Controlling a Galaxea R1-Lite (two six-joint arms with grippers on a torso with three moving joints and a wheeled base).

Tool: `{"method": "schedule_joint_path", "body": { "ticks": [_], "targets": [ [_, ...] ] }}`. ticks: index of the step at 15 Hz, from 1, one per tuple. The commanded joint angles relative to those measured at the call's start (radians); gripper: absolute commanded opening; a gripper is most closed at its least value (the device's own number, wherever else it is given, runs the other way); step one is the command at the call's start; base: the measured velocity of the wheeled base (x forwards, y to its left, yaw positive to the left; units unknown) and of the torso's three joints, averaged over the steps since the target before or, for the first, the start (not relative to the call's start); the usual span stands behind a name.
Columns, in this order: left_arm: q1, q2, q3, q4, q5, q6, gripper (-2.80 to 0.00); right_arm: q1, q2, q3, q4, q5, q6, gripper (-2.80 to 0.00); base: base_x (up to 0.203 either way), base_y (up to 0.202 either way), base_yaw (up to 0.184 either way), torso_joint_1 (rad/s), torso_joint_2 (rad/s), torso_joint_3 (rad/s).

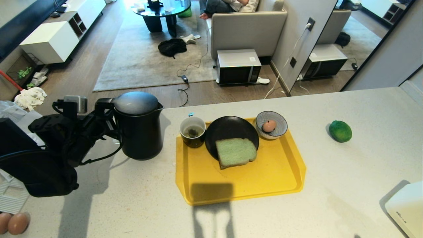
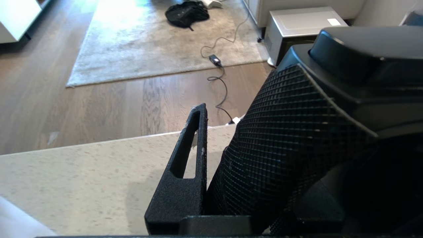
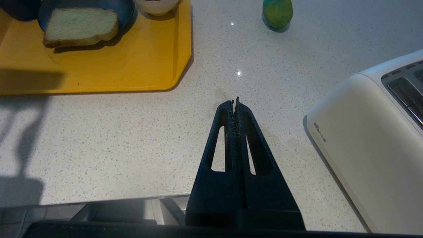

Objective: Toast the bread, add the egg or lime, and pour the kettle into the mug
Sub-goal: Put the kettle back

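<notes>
Bright daylight from the far room; sharp shadows across counter (image 1: 330, 185), frames crisp

My left arm: reaches in from nine o'clock, level, wrist straight. My left gripper (image 1: 107, 115): jaws clamped across the kettle's handle (image 2: 281, 148), one finger (image 2: 185, 165) flat against its ribbed side. My right gripper (image 3: 236, 105): parked low at about five o'clock, pointing toward twelve, fingers pressed together, nothing between them.
</notes>
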Motion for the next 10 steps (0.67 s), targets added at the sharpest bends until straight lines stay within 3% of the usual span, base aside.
{"method": "schedule_joint_path", "body": {
  "ticks": [1,10],
  "targets": [
    [-0.009,0.018,0.037,-0.008,0.001,0.017,-2.80,0.000,0.000,0.000,0.000,0.000,0.000,-2.80,0.000,0.000,0.000,0.000,0.00,0.000],
    [0.012,-0.031,0.240,-0.008,-0.001,0.075,-2.80,0.000,0.000,0.000,0.000,0.000,0.001,-2.80,0.000,0.000,0.000,0.000,0.00,0.000]
  ]
}}
